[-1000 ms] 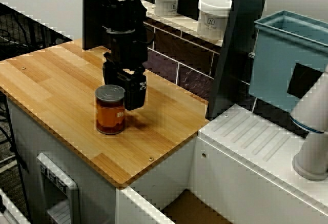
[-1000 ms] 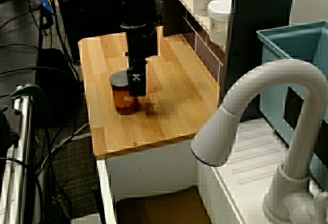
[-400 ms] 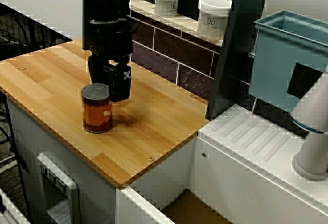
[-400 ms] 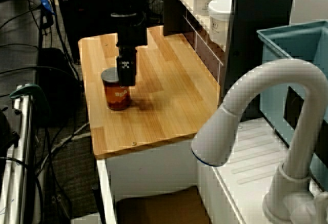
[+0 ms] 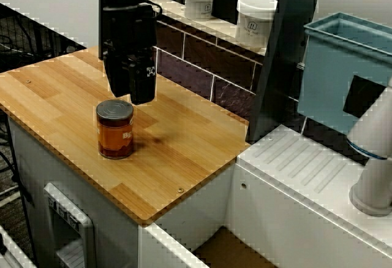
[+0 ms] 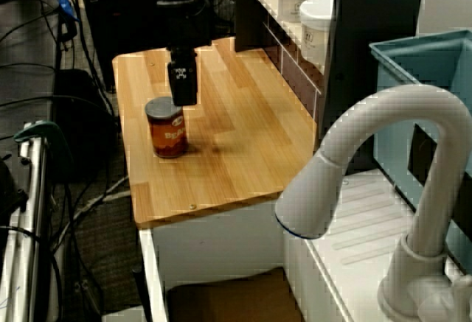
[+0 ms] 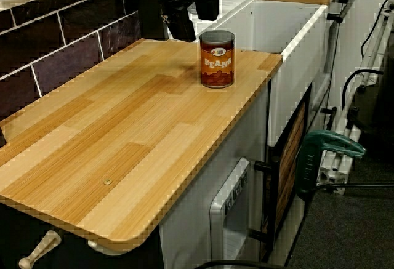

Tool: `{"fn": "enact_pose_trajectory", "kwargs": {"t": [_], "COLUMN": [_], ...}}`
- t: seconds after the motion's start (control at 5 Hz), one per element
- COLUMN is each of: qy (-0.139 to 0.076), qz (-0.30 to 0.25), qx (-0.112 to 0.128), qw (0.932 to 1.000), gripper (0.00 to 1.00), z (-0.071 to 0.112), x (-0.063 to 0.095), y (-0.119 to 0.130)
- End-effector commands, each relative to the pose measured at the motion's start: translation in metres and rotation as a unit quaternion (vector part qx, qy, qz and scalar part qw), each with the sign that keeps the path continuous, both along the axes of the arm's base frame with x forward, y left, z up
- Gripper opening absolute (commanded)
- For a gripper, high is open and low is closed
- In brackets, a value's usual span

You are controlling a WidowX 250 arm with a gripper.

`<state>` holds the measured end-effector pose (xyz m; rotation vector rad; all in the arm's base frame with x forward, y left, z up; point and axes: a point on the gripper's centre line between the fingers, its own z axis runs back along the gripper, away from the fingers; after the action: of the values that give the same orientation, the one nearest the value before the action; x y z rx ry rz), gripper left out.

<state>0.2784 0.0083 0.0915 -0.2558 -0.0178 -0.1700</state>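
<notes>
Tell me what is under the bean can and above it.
The orange-labelled metal bean can stands upright on the light wooden countertop; its base covers that patch. The black gripper hangs higher, offset from its lid, not touching.

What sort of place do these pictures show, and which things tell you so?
Most likely a kitchen, perhaps a mock-up: a wooden countertop against a dark tiled wall, a white faucet beside it, and a can of beans.

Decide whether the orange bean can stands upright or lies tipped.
Upright: the orange cylindrical metal bean can rests base-down on the wooden counter, top facing up.
</notes>
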Motion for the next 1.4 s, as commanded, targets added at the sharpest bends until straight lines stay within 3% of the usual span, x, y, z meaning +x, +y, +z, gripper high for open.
{"fn": "enact_pose_trajectory", "kwargs": {"t": [0.0,0.4,0.6,0.8,1.0,1.2], "qy": [-0.041,-0.045,-0.051,-0.053,-0.021,-0.024], "qz": [-0.011,-0.054,-0.058,-0.047,-0.078,-0.087], "qx": [-0.003,-0.008,-0.012,-0.001,-0.024,-0.010], "qw": [0.9991,0.9975,0.9969,0.9975,0.9964,0.9959], "gripper": [1.00,1.00,1.00,1.00,1.00,1.00], "z": [0.039,0.055,0.054,0.043,0.030,0.022], "x": [-0.009,-0.026,-0.037,-0.039,-0.037,-0.039], "y": [0.000,-0.015,-0.025,-0.037,-0.046,-0.059]}}
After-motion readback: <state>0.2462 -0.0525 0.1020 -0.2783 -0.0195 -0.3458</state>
